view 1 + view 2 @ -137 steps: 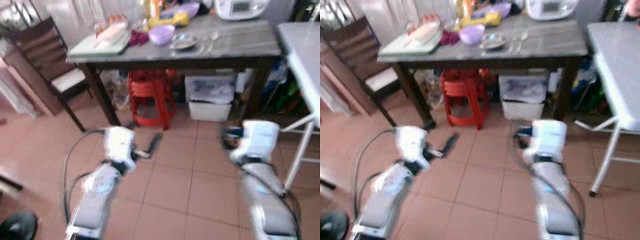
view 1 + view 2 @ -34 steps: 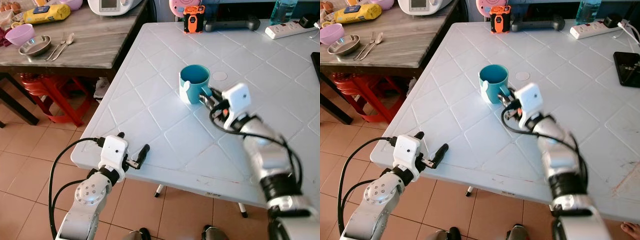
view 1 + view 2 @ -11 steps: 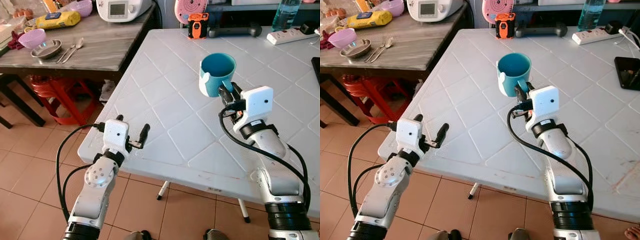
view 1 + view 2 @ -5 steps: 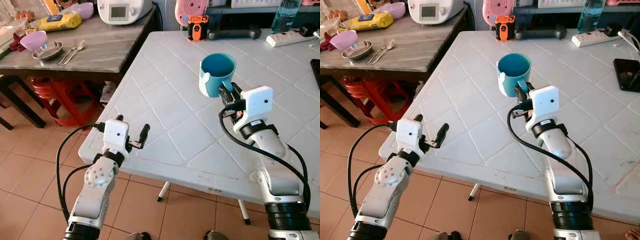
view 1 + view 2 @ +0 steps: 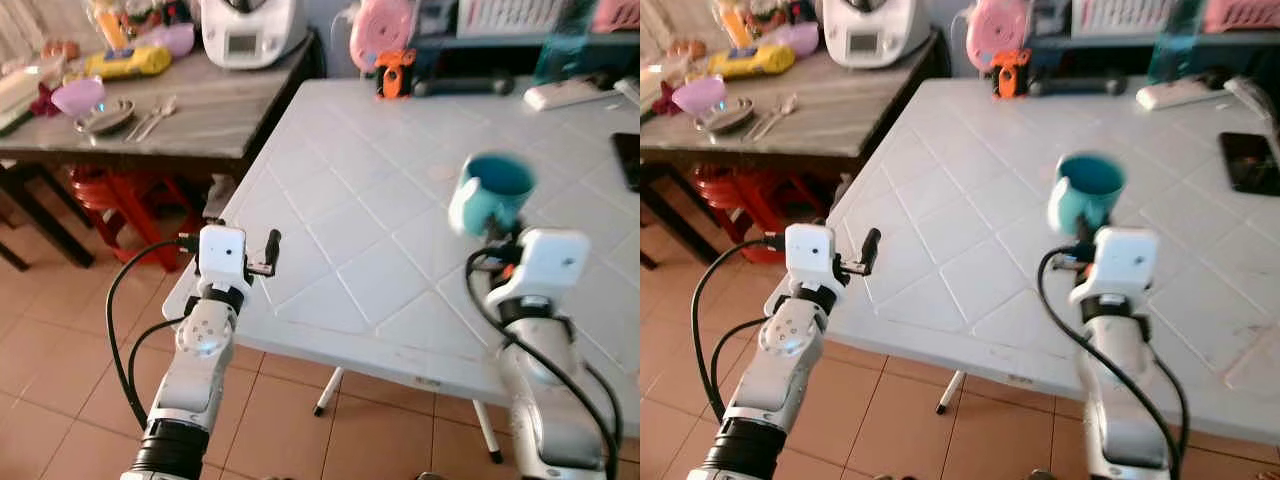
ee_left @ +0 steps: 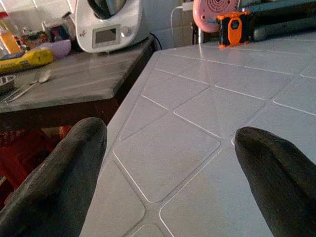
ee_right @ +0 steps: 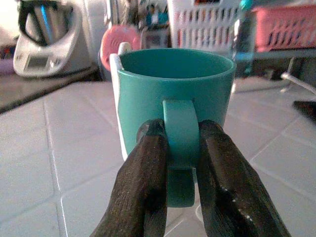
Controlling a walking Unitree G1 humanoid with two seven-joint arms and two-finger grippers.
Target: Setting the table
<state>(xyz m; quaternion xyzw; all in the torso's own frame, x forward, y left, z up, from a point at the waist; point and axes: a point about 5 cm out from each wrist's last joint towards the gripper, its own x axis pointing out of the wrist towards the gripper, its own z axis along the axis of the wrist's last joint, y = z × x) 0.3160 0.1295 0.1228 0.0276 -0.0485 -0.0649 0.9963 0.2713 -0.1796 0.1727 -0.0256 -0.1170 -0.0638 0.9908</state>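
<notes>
Teal mug (image 7: 174, 94) hangs above the white desk (image 5: 350, 190), its handle pinched between the right gripper (image 7: 178, 148)'s two black fingers. Compared with half a second ago, mug and gripper sit further right and nearer in the head views, which are now blurred, so the camera has moved as well. The left gripper (image 6: 170, 163) hovers over the desk's near left corner, fingers spread wide and empty.

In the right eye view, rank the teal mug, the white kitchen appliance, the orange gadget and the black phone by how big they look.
1. white kitchen appliance, cut off by the frame's top
2. teal mug, nearer the camera, so its true size is unsure
3. black phone
4. orange gadget
</notes>
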